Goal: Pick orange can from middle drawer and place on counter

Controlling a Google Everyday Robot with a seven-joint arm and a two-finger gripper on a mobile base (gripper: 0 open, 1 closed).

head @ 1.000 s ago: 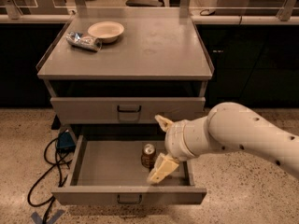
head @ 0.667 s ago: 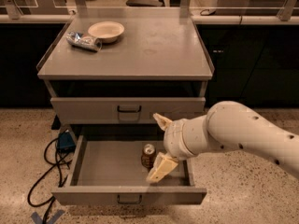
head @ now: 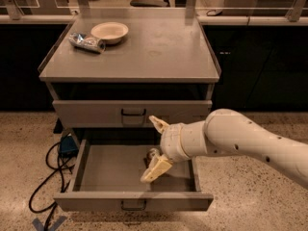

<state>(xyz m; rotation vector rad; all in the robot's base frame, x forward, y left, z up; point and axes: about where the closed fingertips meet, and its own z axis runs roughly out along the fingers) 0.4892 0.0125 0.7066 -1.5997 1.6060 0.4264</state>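
Note:
The orange can point(head: 152, 157) stands upright in the open middle drawer point(head: 110, 173), right of its centre, with only the silver top and part of the dark body showing. My gripper point(head: 148, 149) is open, reaching in from the right on a white arm. One finger point(head: 158, 124) is above and behind the can, and the other point(head: 155, 169) is in front of it. The can sits between them. The counter point(head: 154, 52) is the cabinet's flat grey top above.
A cream bowl point(head: 109, 32) and a blue-and-silver cylindrical item point(head: 86, 42) lie at the counter's back left. The upper drawer front point(head: 132, 112) is closed. Black cables point(head: 48, 170) and a blue object point(head: 67, 146) lie on the floor left of the cabinet.
The gripper has shifted a little to the left, so its open fingers now sit on either side of the can. The can and drawer have not moved.

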